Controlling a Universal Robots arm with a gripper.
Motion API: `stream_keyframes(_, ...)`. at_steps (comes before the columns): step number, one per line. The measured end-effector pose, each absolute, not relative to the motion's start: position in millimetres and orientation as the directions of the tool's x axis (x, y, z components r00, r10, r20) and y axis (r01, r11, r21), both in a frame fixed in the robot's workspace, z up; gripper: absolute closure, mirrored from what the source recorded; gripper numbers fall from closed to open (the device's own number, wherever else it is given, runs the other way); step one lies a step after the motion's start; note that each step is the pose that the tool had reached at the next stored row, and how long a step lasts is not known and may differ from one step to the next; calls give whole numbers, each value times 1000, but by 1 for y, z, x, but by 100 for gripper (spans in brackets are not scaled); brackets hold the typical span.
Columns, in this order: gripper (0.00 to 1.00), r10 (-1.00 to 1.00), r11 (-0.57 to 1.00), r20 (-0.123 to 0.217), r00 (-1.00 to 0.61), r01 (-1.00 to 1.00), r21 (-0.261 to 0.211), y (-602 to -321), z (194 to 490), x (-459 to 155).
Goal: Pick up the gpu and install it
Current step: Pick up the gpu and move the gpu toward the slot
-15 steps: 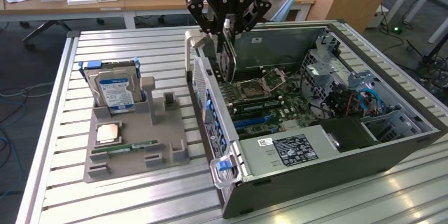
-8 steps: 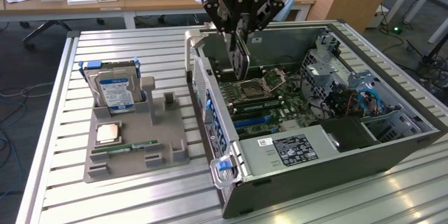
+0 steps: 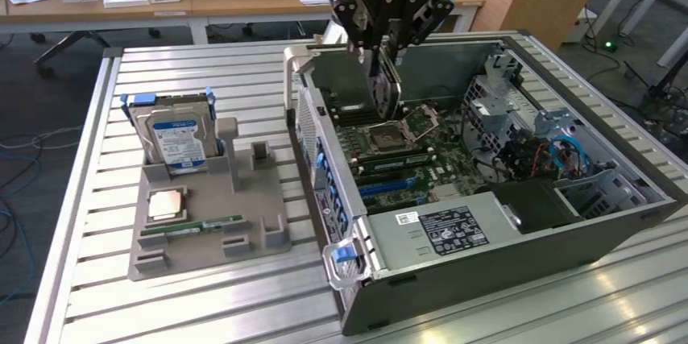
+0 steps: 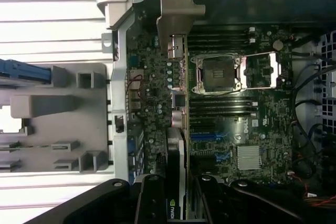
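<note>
step: install | gpu (image 3: 387, 90) being held on edge above board (image 3: 441, 151) by gripper (image 3: 385, 52) clenched on it | care: card still hanging above board; squaring and upright, gentle seating being advised

gpu (image 4: 177, 145): green board, black face, silver bracket. hard drive (image 3: 177, 138): silver, blue label. holder (image 3: 215, 199): plain grey. counter (image 3: 193, 304): silver, ribbed. tool (image 3: 385, 47): black. motherboard (image 3: 420, 159): green.

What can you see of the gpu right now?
The gpu hangs clamped in the end effector over the motherboard inside the open computer case, apparently not yet seated. It is a thin card: green circuit board, black heatsink face with a logo near the grip, silver metal bracket at the end far from the end effector.
</note>
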State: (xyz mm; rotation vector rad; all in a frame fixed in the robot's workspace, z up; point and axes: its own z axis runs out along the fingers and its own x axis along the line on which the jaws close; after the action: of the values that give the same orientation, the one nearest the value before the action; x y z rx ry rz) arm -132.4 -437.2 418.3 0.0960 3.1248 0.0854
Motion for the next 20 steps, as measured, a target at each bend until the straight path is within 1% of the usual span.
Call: stream_keyframes(20, 73, 62, 997, -12, -998, 61, 56, -432, 418, -86)
